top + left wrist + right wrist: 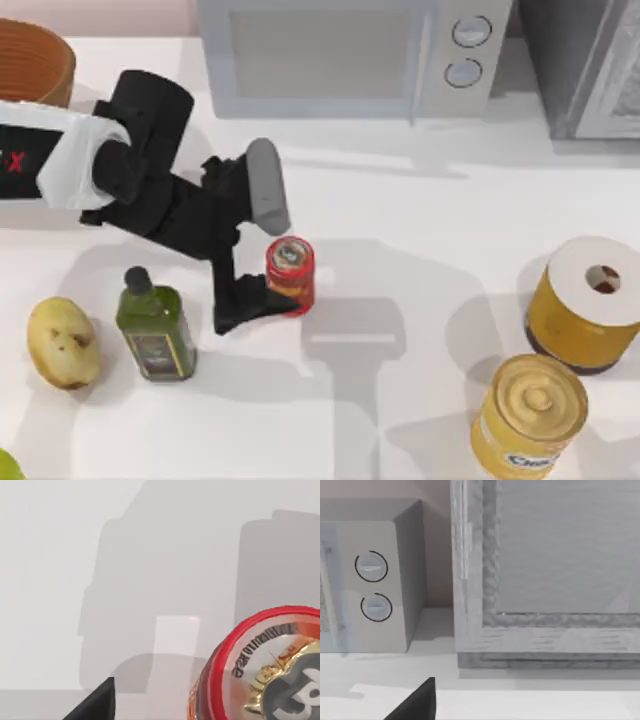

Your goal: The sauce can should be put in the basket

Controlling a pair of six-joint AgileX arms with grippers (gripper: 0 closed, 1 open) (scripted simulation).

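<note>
The sauce can point(290, 273), small and red with a printed silver top, stands upright on the white table left of centre. My left gripper point(258, 300) is low at the can's left side, open, with its dark fingers reaching the can's base. In the left wrist view the can's top point(270, 670) is close by, beside one dark fingertip point(100, 705). The basket point(35, 60), round and orange-brown, sits at the far left back corner, cut off by the frame edge. The right wrist view has one dark fingertip point(420, 702) of my parked right gripper.
A green oil bottle point(155, 325) and a potato point(62, 343) lie left of the can. A large yellow can and a yellow-sided roll with a white top stand at the right. A microwave point(350, 55) lines the back edge, with a grey cabinet point(550, 575) beside it.
</note>
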